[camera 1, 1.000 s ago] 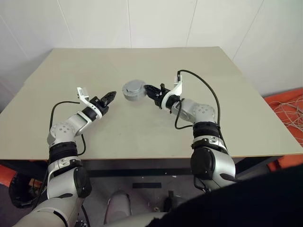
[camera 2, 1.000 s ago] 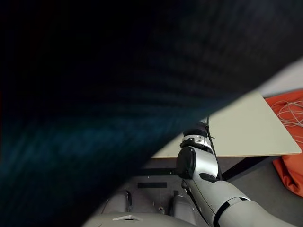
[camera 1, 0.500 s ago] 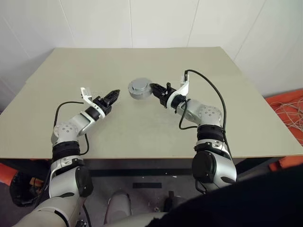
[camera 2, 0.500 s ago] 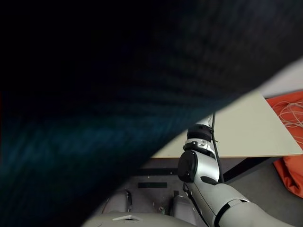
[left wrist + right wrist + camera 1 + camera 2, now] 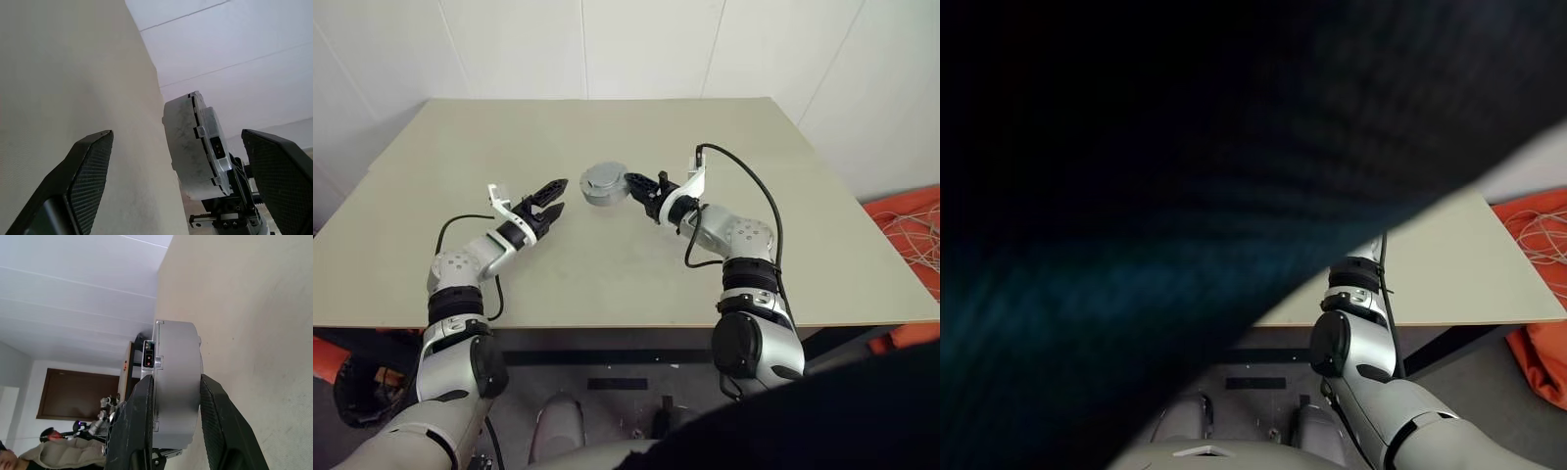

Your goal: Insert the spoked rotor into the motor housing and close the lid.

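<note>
While the right gripper [image 5: 628, 181] clamps its two fingers [image 5: 142, 421] across the flat faces of the motor housing [image 5: 604, 183], the housing sits with its lid already on and looks slightly tilted, its flat top turned up and a little toward the robot. It is a squat grey cylinder, wider than it is tall, so it has no true long axis; its round axis runs roughly upright. From the right wrist view a small connector block shows at its lid side, just beyond the tip of the left-hand finger. Whether its base rests on the tabletop [image 5: 607, 255] or hangs just clear of it cannot be settled from the head view; in the wrist views its rim appears to meet the surface.

The left gripper [image 5: 551, 196] stands to the robot's left of the housing, apart from it, its fingers [image 5: 88, 171] spread wide and holding nothing. The fingers point toward the housing, which lies between them in the left wrist view.

The tabletop is a plain beige board, matt and unmarked, with the housing near its middle. Pale panelled walls close the far side. Orange material with a tangle of thin cable [image 5: 911, 230] lies on the floor beyond the tabletop's right edge.

Bare surface surrounds the housing on all sides, and every edge of the tabletop lies well away from both grippers. A dark blurred mass covers most of the right eye view.
</note>
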